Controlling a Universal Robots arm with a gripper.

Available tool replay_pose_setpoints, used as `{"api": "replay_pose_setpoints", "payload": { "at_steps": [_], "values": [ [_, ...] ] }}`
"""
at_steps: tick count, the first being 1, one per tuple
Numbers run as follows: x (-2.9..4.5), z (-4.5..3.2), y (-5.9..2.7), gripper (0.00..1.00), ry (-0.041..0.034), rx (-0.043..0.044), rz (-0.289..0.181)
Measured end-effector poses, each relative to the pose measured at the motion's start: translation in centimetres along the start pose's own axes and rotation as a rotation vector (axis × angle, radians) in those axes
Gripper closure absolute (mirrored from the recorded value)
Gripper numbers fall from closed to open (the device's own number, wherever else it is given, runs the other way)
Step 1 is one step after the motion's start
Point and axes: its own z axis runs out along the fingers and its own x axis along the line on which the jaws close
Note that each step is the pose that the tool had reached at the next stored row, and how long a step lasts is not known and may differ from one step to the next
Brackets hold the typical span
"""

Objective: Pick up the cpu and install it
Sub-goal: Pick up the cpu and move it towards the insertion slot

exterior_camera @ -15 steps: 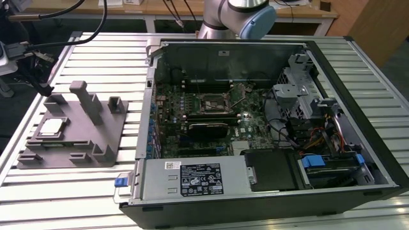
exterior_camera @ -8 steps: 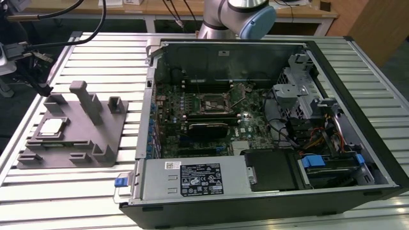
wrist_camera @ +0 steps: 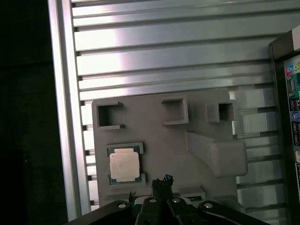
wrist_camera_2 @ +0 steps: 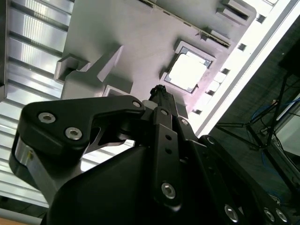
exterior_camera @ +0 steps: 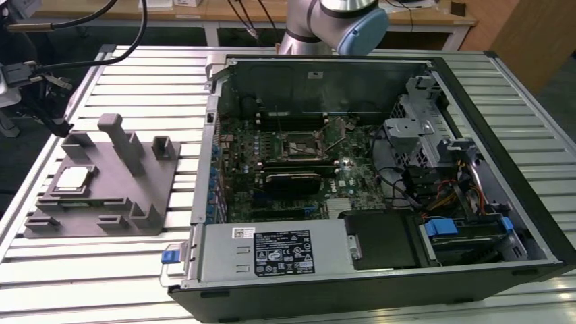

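Note:
The cpu (exterior_camera: 74,177), a small square chip with a pale metal top, lies flat in a recess of the grey plastic tray (exterior_camera: 135,196) at the exterior view's left. Both wrist views look down on it: cpu (wrist_camera: 124,165), cpu (wrist_camera_2: 187,70). My gripper (wrist_camera: 161,180) hangs above the tray (wrist_camera: 159,122), beside the chip and apart from it. Its black fingers meet in a narrow tip and hold nothing; the same gripper (wrist_camera_2: 159,91) appears in the second wrist view. The dark socket (exterior_camera: 300,144) sits on the motherboard inside the open computer case.
The open computer case (exterior_camera: 531,223) lies on the slatted metal table (exterior_camera: 108,270), right of the tray. Upright posts (exterior_camera: 121,138) rise from the tray near the chip. Cables (exterior_camera: 90,57) hang above the table's far left corner.

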Motion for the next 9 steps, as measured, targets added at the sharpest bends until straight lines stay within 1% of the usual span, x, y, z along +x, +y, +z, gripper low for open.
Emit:
{"api": "replay_pose_setpoints", "payload": {
  "at_steps": [5, 9],
  "values": [
    [0.36, 0.33, -0.05, 0.89, 0.0003, 0.0002, 0.000],
    [0.99, 0.79, -0.14, 0.89, 0.0001, 0.0001, 0.000]
  ]
}}
